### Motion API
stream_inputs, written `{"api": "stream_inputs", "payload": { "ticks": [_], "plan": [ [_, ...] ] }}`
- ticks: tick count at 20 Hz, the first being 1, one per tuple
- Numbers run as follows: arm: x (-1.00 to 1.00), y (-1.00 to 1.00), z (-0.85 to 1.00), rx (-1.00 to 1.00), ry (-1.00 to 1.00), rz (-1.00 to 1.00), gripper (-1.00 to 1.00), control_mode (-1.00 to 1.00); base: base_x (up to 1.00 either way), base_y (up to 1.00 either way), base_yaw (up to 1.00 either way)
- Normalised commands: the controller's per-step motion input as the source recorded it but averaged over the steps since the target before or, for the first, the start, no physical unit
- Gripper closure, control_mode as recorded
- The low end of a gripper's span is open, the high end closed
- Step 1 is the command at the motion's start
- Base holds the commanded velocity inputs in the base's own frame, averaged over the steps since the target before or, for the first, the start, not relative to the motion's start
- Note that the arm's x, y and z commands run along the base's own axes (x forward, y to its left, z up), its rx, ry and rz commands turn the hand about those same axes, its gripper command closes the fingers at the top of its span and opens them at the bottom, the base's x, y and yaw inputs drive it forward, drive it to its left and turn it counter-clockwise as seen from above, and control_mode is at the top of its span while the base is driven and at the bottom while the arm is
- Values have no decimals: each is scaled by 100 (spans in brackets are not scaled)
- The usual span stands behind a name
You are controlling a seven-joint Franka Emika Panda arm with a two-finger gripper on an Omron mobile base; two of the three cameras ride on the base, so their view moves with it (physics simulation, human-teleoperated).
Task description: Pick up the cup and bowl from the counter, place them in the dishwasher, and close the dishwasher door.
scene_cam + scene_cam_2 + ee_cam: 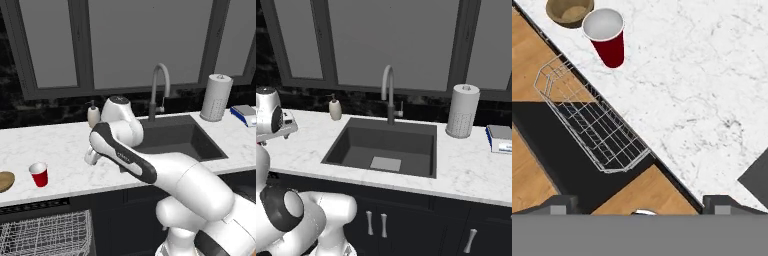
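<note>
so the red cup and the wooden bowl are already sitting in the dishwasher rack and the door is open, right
Not quite. The red cup and the wooden bowl stand side by side on the counter, not in the dishwasher rack. The left base view shows this. The door is open, as you said.

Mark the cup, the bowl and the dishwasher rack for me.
cup (39, 175), left base view, red side wall.
bowl (569, 12), hand view, inner floor.
dishwasher rack (592, 125), hand view, middle of the wire grid.
</note>
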Motion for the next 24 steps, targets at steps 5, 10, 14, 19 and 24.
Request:
{"api": "stream_inputs", "payload": {
  "ticks": [5, 10, 14, 19, 24],
  "plan": [
    [26, 100, -20, -1, 0, 21, -100, -100, 0, 0, 0],
    [28, 100, -14, -1, 0, 13, -100, -100, 0, 0, 0],
    [36, 100, -1, 0, 0, 2, -100, -100, 0, 0, 0],
    [42, 76, 0, -2, 4, -22, -100, -100, 0, 0, 0],
    [24, 16, 0, -2, 11, -53, -100, -100, 0, 0, 0]
  ]
}}
